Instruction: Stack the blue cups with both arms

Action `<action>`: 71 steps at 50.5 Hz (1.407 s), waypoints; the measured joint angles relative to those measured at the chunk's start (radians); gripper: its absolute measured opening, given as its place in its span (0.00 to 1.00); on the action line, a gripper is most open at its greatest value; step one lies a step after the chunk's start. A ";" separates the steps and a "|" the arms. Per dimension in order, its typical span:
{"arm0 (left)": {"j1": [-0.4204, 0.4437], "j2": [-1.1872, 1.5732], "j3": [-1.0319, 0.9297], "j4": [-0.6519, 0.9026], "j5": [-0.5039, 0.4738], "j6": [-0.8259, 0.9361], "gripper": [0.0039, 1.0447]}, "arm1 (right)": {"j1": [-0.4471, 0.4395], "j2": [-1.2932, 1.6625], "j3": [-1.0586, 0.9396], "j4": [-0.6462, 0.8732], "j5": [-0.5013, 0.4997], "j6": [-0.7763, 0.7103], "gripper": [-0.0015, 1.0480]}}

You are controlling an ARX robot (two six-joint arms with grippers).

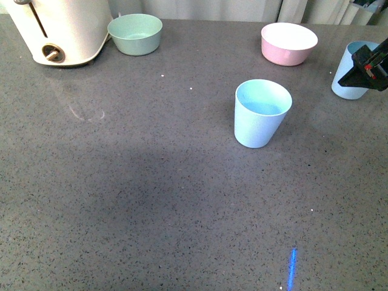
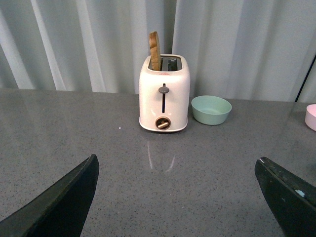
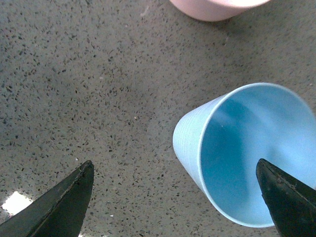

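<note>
R tool (image 1: 367,65), jaws apart, hangs right over the upright far blue cup (image 3: 252,153), off-centre toward one finger (image 3: 296,207); second blue cup (image 1: 262,112) stands well off toward L tool (image 2: 177,197), also apart, no cup in its sight

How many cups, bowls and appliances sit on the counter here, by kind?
Blue cups: 2 (middle cup, right-edge cup)
Bowls: 2 (green bowl, pink bowl)
Toasters: 1 (white toaster)
Total: 5
</note>
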 joint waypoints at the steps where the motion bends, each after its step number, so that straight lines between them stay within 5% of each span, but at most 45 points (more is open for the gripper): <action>1: 0.000 0.000 0.000 0.000 0.000 0.000 0.92 | 0.000 0.003 0.001 0.000 0.002 0.000 0.91; 6: 0.000 0.000 0.000 0.000 0.000 0.000 0.92 | 0.000 0.032 0.012 -0.003 0.011 0.002 0.91; 39: 0.000 0.000 0.000 0.000 0.000 0.000 0.92 | -0.018 0.060 0.064 -0.055 -0.008 0.034 0.03; 59: 0.000 0.000 0.000 0.000 0.000 0.000 0.92 | -0.027 -0.073 -0.005 -0.105 -0.082 -0.003 0.02; 71: 0.000 0.000 0.000 0.000 0.000 0.000 0.92 | 0.095 -0.376 -0.105 -0.205 -0.208 -0.054 0.02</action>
